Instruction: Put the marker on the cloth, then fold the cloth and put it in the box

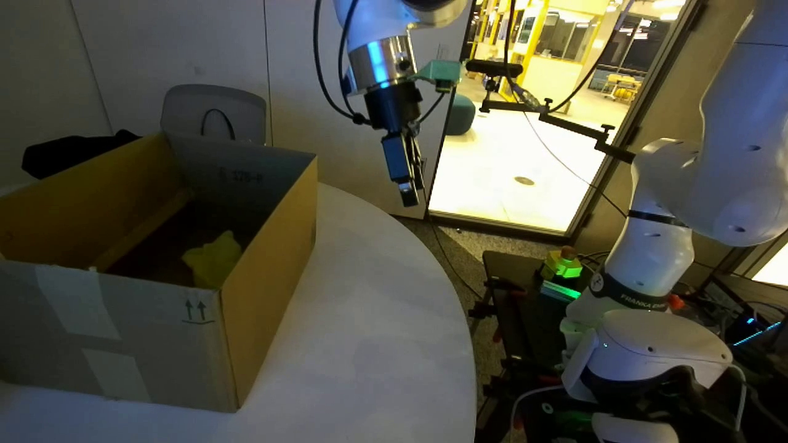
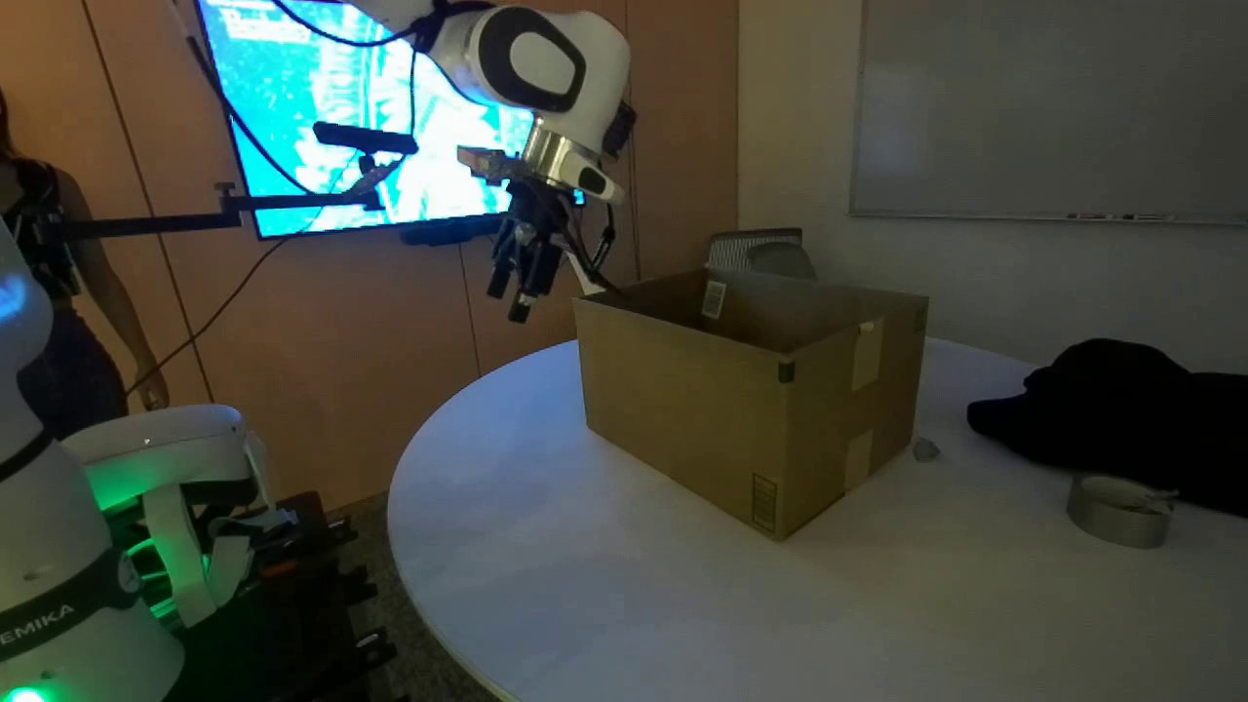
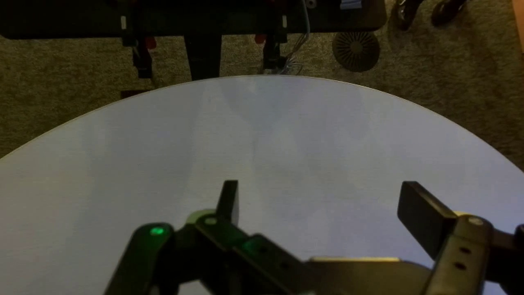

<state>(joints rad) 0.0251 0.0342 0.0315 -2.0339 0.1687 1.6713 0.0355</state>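
Observation:
The box (image 1: pixel 271 271) is a large open brown cardboard carton on the table; it also shows in an exterior view (image 2: pixel 682 419). The cloth (image 1: pixel 214 259) lies as a crumpled yellow-green bundle inside the box, near one long wall; elsewhere the box walls hide it. The marker is not visible in any view; whether it is inside the cloth cannot be told. My gripper (image 1: pixel 414 192) is raised in the air beside the box, apart from it, in both exterior views (image 2: pixel 509 297). In the wrist view, the gripper (image 3: pixel 319 183) has its fingers wide apart with nothing between them.
The round white table (image 1: pixel 381 332) has its curved edge in the wrist view (image 3: pixel 286 135). A grey tape roll (image 2: pixel 1118 512), a black fabric heap (image 2: pixel 1121 419) and a small grey scrap (image 2: pixel 925 449) lie beside the box. A grey chair (image 1: pixel 215 114) stands behind. A person (image 2: pixel 78 263) stands by the wall.

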